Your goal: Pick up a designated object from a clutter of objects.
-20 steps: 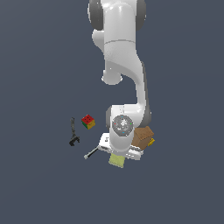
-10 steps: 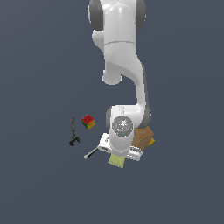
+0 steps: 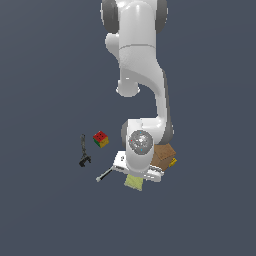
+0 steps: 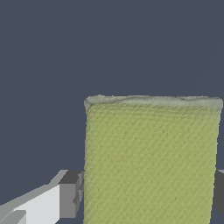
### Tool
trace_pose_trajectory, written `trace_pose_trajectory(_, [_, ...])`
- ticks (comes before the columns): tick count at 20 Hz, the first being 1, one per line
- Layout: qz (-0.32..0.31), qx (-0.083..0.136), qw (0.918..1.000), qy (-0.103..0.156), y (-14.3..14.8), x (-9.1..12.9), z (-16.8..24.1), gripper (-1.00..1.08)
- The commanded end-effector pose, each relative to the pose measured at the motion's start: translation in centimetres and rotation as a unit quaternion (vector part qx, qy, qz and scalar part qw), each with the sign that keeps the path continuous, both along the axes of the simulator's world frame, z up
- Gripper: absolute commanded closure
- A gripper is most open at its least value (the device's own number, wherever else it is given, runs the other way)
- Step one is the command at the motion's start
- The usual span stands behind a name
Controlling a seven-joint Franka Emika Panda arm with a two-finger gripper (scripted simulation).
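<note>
Yellow-green block (image 4: 151, 159) flat, lengthwise between the fingers (image 4: 70, 200) (both touching)

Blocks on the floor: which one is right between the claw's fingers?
The flat yellow-green sponge-like block; the brown box and multicoloured cube lie off to either side.

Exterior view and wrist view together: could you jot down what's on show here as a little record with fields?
arm: white robot arm reaching down over the clutter
gripper: gripper, one finger at each side of the block; contact unclear
target: flat pale yellow-green sponge-like block
beside it: brown cardboard-coloured box, partly hidden by the arm
others: red, green and yellow cube; black-and-white marker pen; dark slender clamp-like tool
</note>
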State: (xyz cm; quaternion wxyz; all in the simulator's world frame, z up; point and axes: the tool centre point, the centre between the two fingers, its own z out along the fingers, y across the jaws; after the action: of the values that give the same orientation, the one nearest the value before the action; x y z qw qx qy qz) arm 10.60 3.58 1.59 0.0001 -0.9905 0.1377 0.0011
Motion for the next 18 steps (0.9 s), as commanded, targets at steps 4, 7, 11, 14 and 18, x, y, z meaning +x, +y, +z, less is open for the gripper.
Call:
trace_pose_trajectory(4, [0.000, 0.000, 1.0000, -0.001, 0.6, -0.9, 1.7, 1.08])
trace_pose_trajectory(7, [0.000, 0.000, 1.0000, -0.001, 1.2, -1.8, 3.1, 1.08])
trace_pose_trajectory(11, [0.000, 0.000, 1.0000, -0.001, 2.1, -3.2, 5.4, 1.08])
trace_pose_trajectory(14, [0.000, 0.000, 1.0000, -0.001, 2.9, -4.6, 7.6, 1.08])
trace_pose_trajectory(18, [0.000, 0.000, 1.0000, -0.001, 4.0, -6.5, 10.7, 1.08])
